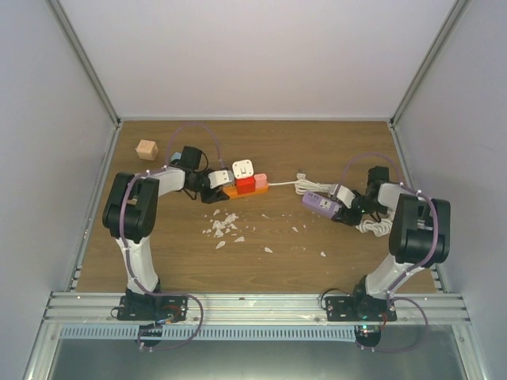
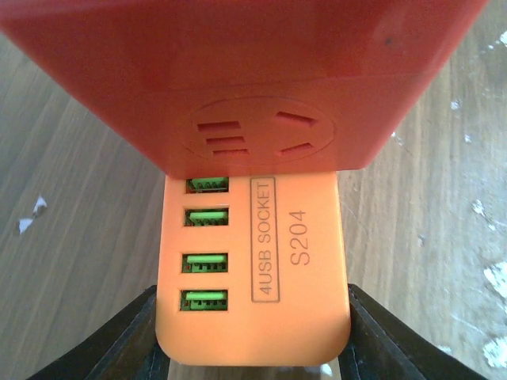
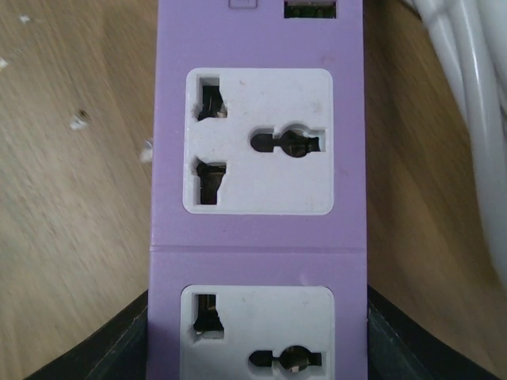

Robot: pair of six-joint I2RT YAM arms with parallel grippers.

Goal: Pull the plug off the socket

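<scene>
From above, your left gripper (image 1: 214, 191) sat at the left end of the socket (image 1: 252, 191), the short orange strip lying across the middle of the worktop (image 1: 356, 150). The plug (image 1: 242, 168) showed just beyond the red block (image 1: 246, 184) on that strip, touching it, and so stood a little to the right of your left gripper and apart from it. You could not tell from here how deeply it was seated. A tan cube (image 1: 146, 150) lay well off to the far left, and white scraps (image 1: 224, 228) were scattered nearer the arms. Your right gripper (image 1: 345, 209) was on the purple power strip (image 1: 320, 203), well apart from the plug, with a white cord (image 1: 313, 188) running between the two strips.

In the left wrist view, your left gripper (image 2: 253, 352) was clamped on the socket (image 2: 309, 253), its dark fingers (image 2: 119, 348) pressed against both long sides near the end with the green USB ports. The red block (image 2: 253, 71) overhung the strip ahead and filled the top of the picture. The plug lay out of this view.

In the right wrist view, your right gripper (image 3: 257, 348) held the purple power strip (image 3: 261, 245) narrowly between its fingers (image 3: 420, 348), which touched both sides. The white cord (image 3: 467, 95) ran along the right edge.
</scene>
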